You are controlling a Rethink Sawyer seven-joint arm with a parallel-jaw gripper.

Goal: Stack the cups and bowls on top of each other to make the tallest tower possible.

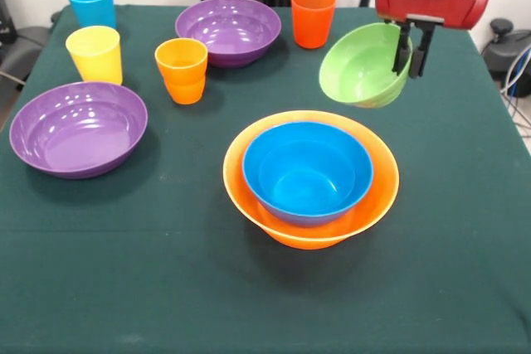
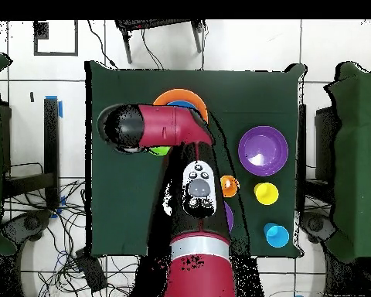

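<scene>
Green bowl (image 1: 365, 64) is up off the counter (image 1: 124, 271) in my gripper (image 1: 412, 51), jaws clenched on its rim, one finger inside and one outside. It hangs tilted, mouth turned sideways toward the middle of the counter and a little upward, base swung out away from me. Round thing, so no long axis to speak of; what matters is that its centre line leans hard instead of standing plumb.

Below and beside it sits the tower so far: the deep blue bowl (image 1: 308, 170) nested in the large orange bowl (image 1: 311, 178), toward the counter's middle. Overhead, my arm (image 2: 190, 166) covers most of that.

Risks, as I judge them: a one-sided rim pinch on glossy plastic could let the bowl swing or slip out. If I let go at this lean, it could catch the blue rim, land cocked, or roll off toward the counter's edge. Coming down off-centre could shove the blue bowl askew. The red-orange cup (image 1: 313, 16) stands near my path too.
</scene>
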